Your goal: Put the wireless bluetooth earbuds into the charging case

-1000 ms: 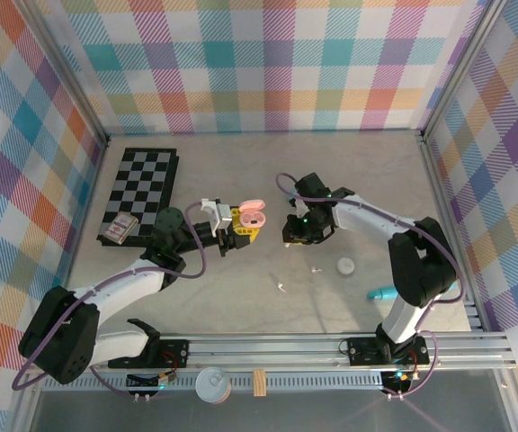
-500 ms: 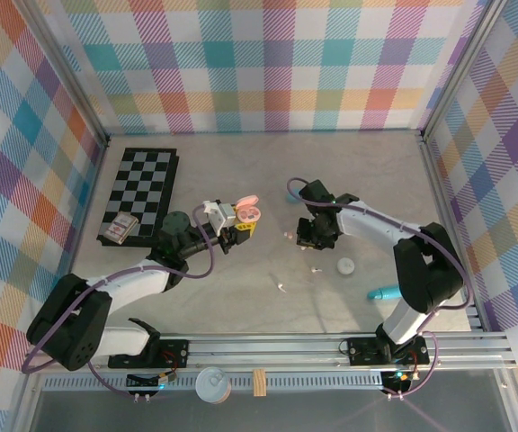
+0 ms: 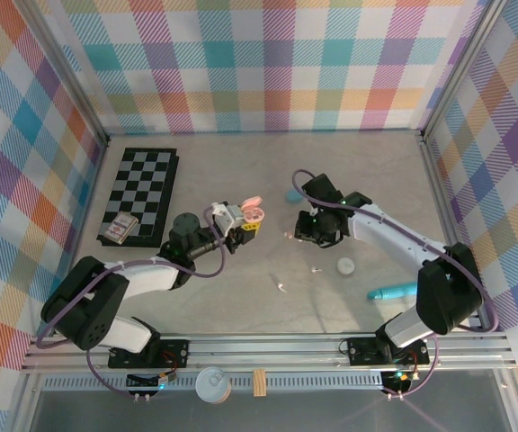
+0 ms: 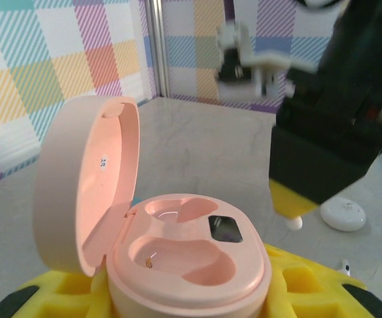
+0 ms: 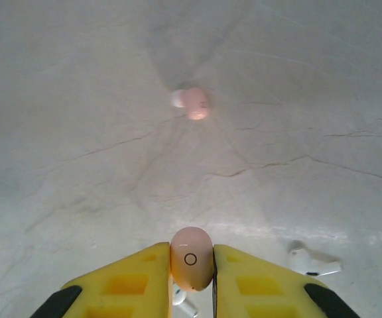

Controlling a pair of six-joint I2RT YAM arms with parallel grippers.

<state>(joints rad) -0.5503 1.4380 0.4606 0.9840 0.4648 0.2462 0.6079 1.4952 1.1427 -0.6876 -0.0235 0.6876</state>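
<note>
An open pink charging case [image 4: 186, 257] stands upright between the yellow fingers of my left gripper [image 4: 188, 295], which is shut on it. Its lid [image 4: 85, 192] is tipped back and both wells are empty. From above, the case [image 3: 253, 214] hangs over the table's middle. My right gripper [image 5: 191, 268] is shut on a pink earbud [image 5: 191, 257] and hovers just right of the case [image 3: 302, 231]. A second pink earbud [image 5: 192, 103] lies loose on the table beneath it [image 3: 288, 235].
Two white earbuds [image 3: 316, 269] [image 3: 281, 288] and a white case [image 3: 345, 266] lie nearer the arms' bases. A turquoise tube [image 3: 392, 292] rests at the right, and a small blue case [image 3: 293, 195] behind the right gripper. A chessboard [image 3: 138, 184] with a card deck [image 3: 120, 230] fills the left side.
The right gripper has drawn back to the right with the pink earbud, uncovering the loose pink one on the table. The left arm has shifted its pose while the case stayed near the same spot.
</note>
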